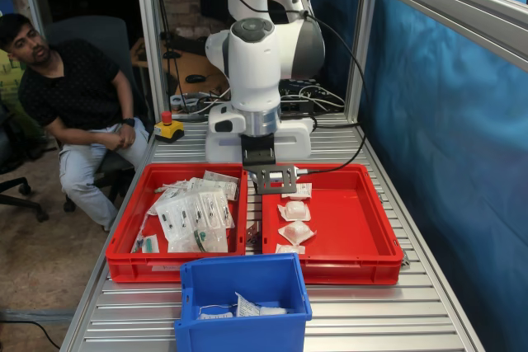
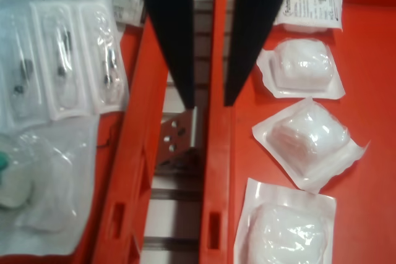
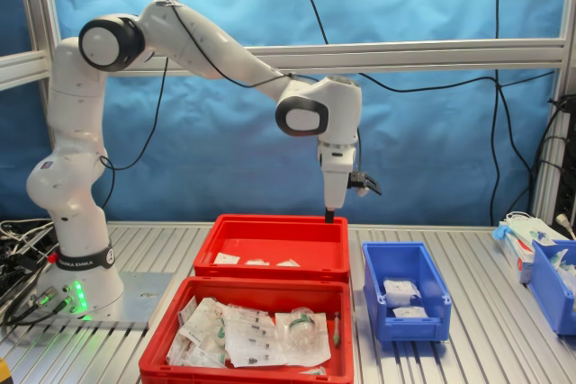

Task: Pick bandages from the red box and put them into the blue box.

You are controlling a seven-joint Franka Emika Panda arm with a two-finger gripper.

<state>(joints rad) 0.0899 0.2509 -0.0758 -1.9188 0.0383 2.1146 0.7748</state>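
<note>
The red box holds several bandages. In the wrist view they are white pads in clear wrappers lying in a row beside a flat white pack. In the first exterior view the row lies by the box's wall nearest the twin tray. My gripper hangs open above that wall, its black fingers straddling the red rim with nothing held. The blue box stands apart with white packs inside.
A twin red tray heaped with clear flat packets lies alongside, a narrow gap with a metal bracket between them. A seated person and a stop button are at the first exterior view's left. Another blue bin stands at the second exterior view's right.
</note>
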